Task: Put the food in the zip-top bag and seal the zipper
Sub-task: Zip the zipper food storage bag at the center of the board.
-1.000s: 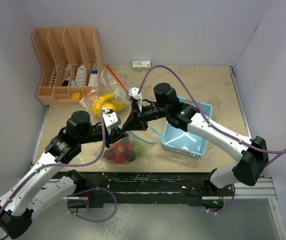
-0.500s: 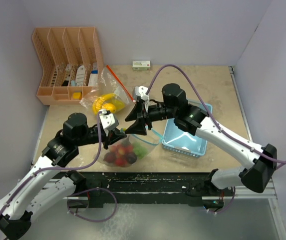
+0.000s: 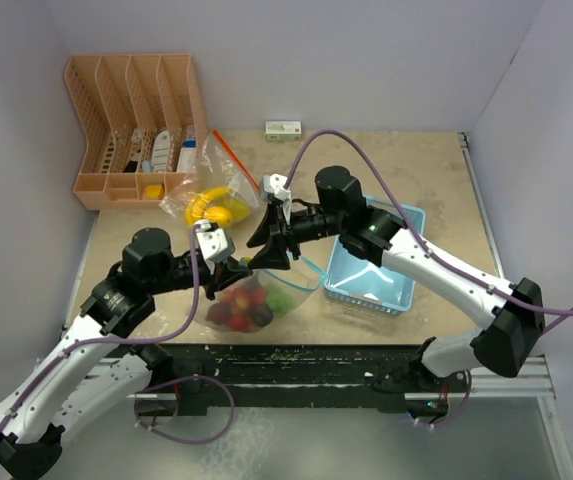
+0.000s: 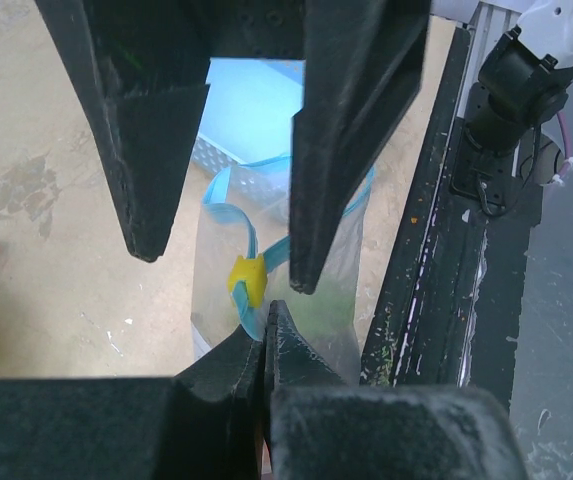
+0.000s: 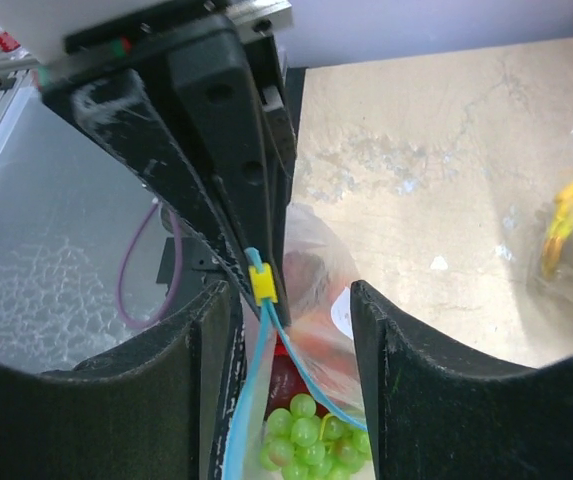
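Bag [image 3: 291, 288] at the near middle of the desk [image 3: 416, 170].
The food [image 3: 241, 310] lies in the bag. The basket [image 3: 371, 288] stands just right of it, a second bag [image 3: 211, 205] behind it, the rack [image 3: 131, 130] at far left, a box [image 3: 283, 130] at the far edge. The left end effector [image 3: 238, 268] and right end effector [image 3: 271, 255] meet over the bag's top.

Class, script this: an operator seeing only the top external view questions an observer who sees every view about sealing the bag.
Operator: Where is the slider?
Observer: Left wrist view: the yellow slider sits on the bag's blue track, just past the shut left end effector.
Operator: Has the right end effector closed on it?
Observer: No; the right wrist view shows the right end effector with its fingers apart, slider between them.
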